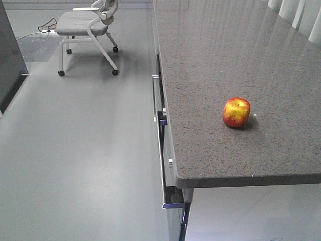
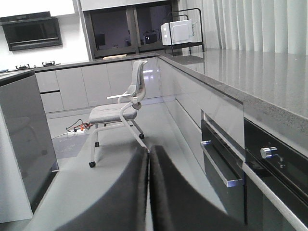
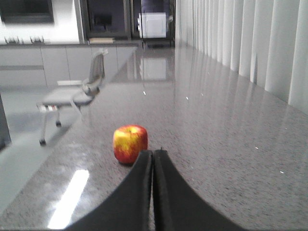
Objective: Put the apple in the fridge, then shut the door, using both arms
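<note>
While the apple (image 1: pixel 236 112) sits on the counter (image 1: pixel 210 60), toward the counter's near end, we judge that no step is done yet: we must grab it, carry it to the fridge and close the door. It stands upright, stem dip up, and is round with no real long side. Our right gripper (image 3: pixel 153 153) hangs just short of the apple and our left gripper (image 2: pixel 148 150) is out past the counter's left side, both pinched tight together with nothing in them.

L gripper (image 2: pixel 148 150) closed; chair (image 2: pixel 108 114) ahead.
</note>
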Robot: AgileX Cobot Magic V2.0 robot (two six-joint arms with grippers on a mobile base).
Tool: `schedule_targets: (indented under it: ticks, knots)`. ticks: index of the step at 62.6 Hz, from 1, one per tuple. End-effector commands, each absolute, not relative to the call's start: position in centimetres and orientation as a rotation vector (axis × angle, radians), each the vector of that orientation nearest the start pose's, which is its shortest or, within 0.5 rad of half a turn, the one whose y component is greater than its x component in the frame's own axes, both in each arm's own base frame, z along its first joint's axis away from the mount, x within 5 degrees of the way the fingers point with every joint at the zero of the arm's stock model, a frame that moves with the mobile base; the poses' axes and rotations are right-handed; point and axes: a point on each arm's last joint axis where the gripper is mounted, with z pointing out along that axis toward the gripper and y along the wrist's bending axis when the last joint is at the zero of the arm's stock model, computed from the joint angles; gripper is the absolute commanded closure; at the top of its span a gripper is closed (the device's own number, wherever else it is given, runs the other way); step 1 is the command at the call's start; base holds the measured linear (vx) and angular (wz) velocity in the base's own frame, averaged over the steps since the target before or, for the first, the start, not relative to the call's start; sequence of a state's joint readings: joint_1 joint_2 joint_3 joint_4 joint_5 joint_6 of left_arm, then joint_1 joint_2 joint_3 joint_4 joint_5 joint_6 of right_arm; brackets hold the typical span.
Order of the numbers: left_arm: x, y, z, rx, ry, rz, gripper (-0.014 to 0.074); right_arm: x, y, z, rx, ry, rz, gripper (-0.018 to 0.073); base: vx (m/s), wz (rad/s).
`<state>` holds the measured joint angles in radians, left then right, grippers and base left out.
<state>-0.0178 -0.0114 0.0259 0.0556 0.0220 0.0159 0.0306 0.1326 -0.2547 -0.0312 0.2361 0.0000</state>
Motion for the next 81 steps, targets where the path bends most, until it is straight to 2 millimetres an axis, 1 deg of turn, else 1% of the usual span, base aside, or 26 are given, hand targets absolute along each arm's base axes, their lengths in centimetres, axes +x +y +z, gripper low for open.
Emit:
schedule_targets:
  ticks: [1,14,19,25,32,38,49,57,62,65,81]
  knots:
    - [5.6,-0.1,20.3,0.062,1.45,0.032,0.0603,6.2,0.0,30.0,-0.072,1.627,-0.052,0.0562,0.0,0.0]
    - [5.6,-0.1,20.3,0.062,1.45,0.032,0.0603,8.4,-0.1,33.5,-0.066,1.904,-0.061,0.0551,0.0,0.0]
    - [5.6,-0.1,20.3,0.062,1.45,0.032,0.0603,9.7,-0.1,34.2,-0.082,2.002,-0.075,0.0536,0.0,0.0]
    - [5.6,-0.1,20.3,0.062,1.45,0.032,0.0603,11.6,0.0,34.4,-0.148,2.092,-0.096,0.0501,0.0,0.0]
    - [5.6,-0.1,20.3,0.062,1.45,0.032,0.0603,13.8,0.4,34.4,-0.251,2.165,-0.104,0.0425,0.0,0.0]
    - [5.6,-0.1,20.3,0.062,1.45,0.032,0.0603,15.6,0.7,34.2,-0.322,2.213,-0.092,0.0316,0.0,0.0]
    - [5.6,-0.1,20.3,0.062,1.45,0.032,0.0603,19.1,1.3,33.7,-0.349,2.282,-0.026,0.0096,0.0,0.0]
    - [5.6,-0.1,20.3,0.062,1.45,0.032,0.0603,21.9,1.4,33.2,-0.361,2.315,-0.013,-0.0008,0.0,0.0]
    - [5.6,-0.1,20.3,0.062,1.45,0.032,0.0603,23.5,1.6,33.0,-0.371,2.324,0.004,-0.0048,0.0,0.0]
    - [5.6,-0.1,20.3,0.062,1.45,0.032,0.0603,24.6,1.7,32.9,-0.371,2.33,0.022,-0.0056,0.0,0.0]
    - [5.6,-0.1,20.3,0.062,1.45,0.032,0.0603,29.7,2.2,32.0,-0.371,2.371,0.079,-0.0051,0.0,0.0]
